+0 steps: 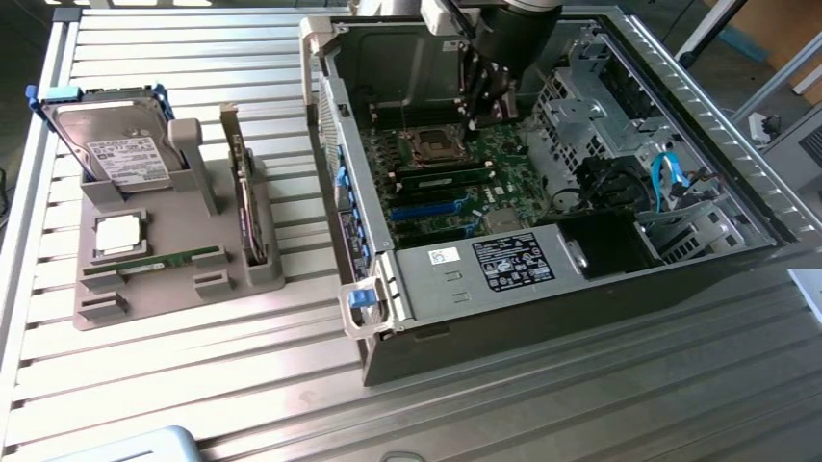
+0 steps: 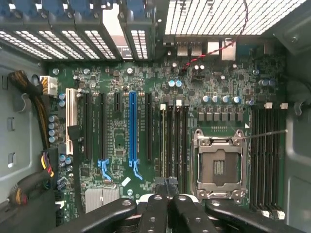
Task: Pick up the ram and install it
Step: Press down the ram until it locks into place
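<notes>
Black, jointed end effector (image 2: 167, 187), closed on nothing visible, hangs over the green, slotted motherboard (image 2: 121, 116).

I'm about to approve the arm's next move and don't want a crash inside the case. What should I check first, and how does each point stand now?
1. Pincer shut: ok, its fingers lie together.
2. Pincer inside the computer case, above the motherboard: ok.
3. Ram in the pincer: cannot tell. Nothing green shows between the fingers, and a ram lies in the grey tray.
4. Memory slots beside the processor socket free of cables: ok.
5. Slots empty: cannot tell. The exterior view shows a green strip there that may be a seated stick.
</notes>
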Controlling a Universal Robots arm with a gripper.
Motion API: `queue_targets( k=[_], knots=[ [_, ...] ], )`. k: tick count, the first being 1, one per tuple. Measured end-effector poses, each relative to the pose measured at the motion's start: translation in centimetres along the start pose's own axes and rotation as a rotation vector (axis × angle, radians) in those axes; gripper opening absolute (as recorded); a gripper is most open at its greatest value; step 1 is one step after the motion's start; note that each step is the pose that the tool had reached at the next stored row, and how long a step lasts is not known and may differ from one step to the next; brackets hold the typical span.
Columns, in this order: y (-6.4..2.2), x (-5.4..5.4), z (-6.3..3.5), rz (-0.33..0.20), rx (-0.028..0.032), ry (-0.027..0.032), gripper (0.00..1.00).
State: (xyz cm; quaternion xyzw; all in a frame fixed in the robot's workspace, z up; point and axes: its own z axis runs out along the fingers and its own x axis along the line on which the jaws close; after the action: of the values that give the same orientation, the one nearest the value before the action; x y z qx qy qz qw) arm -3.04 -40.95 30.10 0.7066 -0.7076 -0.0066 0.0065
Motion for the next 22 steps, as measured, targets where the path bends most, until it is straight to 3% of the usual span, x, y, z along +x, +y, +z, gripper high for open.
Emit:
queue_targets(
  k=[8, 22],
  knots=[
    [0.00, 0.0, -0.04, 0.000, -0.0001, 0.0000, 0.10],
    [0.02, 0.0, -1.10, 0.000, 0.0000, -0.0001, 0.10]
  ],
)
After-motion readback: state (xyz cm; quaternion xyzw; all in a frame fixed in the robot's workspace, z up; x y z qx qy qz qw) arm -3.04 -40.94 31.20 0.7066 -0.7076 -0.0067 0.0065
